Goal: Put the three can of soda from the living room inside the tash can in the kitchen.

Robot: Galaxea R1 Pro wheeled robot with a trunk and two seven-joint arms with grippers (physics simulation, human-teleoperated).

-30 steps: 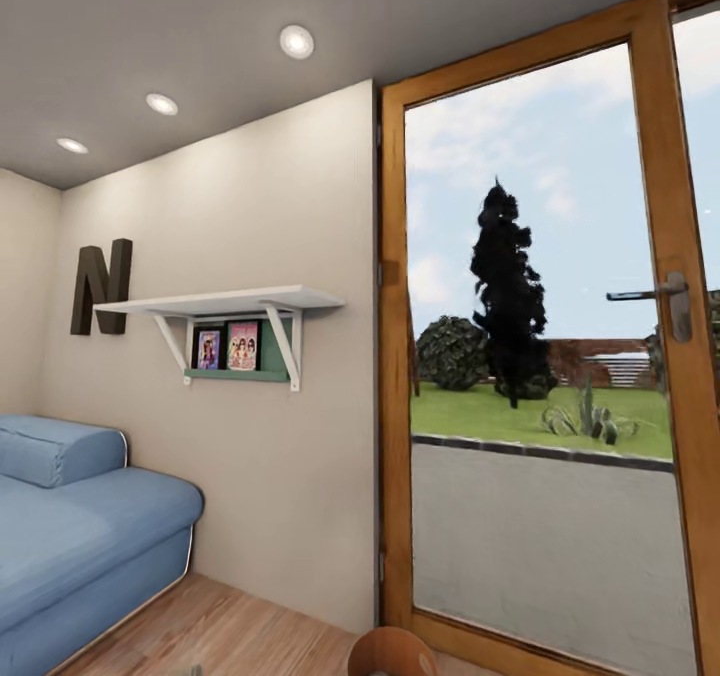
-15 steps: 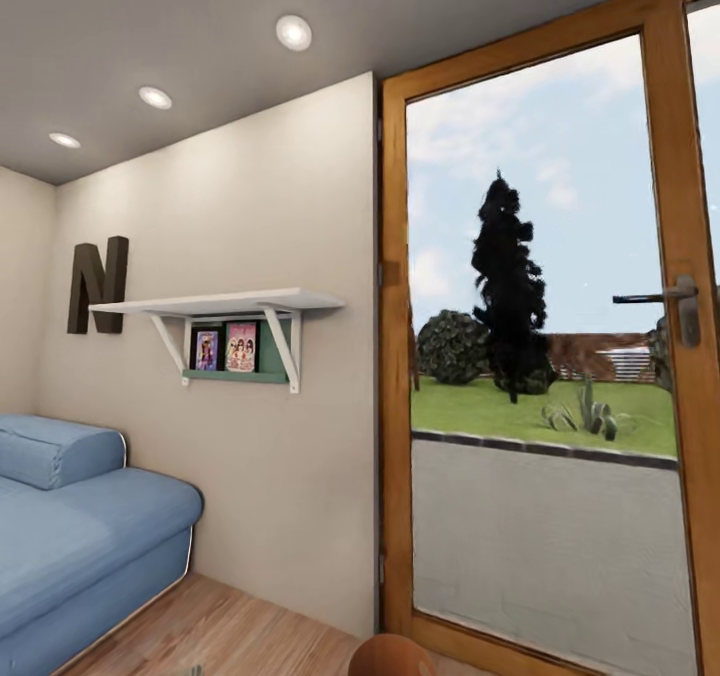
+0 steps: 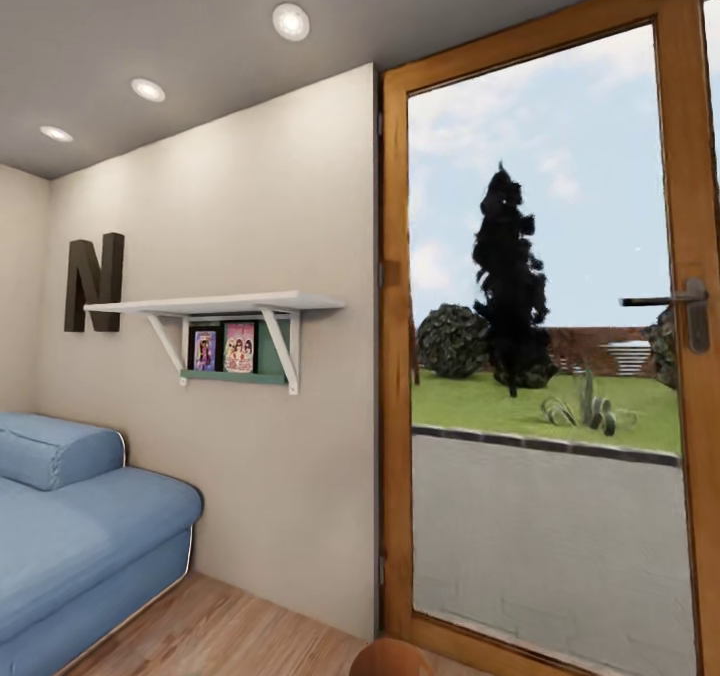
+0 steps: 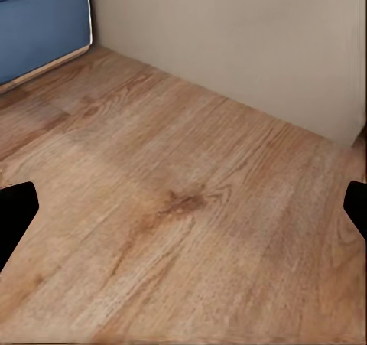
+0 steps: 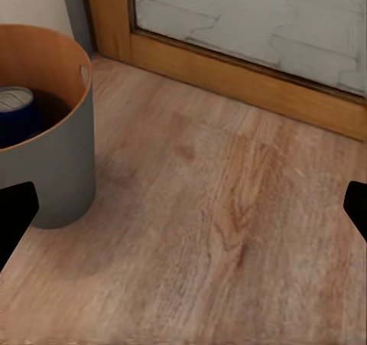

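In the right wrist view the tash can (image 5: 53, 169) stands on the wood floor, grey-brown outside and tan inside. A dark blue can of soda (image 5: 17, 112) with a silver top sits inside it. The two orange cans are out of view. The can's copper-brown rim (image 3: 390, 659) just peeks in at the lower edge of the head view. My right gripper (image 5: 183, 211) hangs open over bare floor beside the tash can, nothing between its fingers (image 5: 15, 215). My left gripper (image 4: 183, 211) is open too, above bare floor near the sofa.
A blue sofa (image 3: 80, 526) fills the left of the living room. A white wall shelf (image 3: 220, 306) hangs above it. A wood-framed glass door (image 3: 545, 356) with a handle (image 3: 680, 301) stands to the right, its frame close behind the tash can.
The head camera has moved forward a little, so the ceiling lights sit higher in the picture and less of the tash can's rim shows. Nothing in the room has moved.
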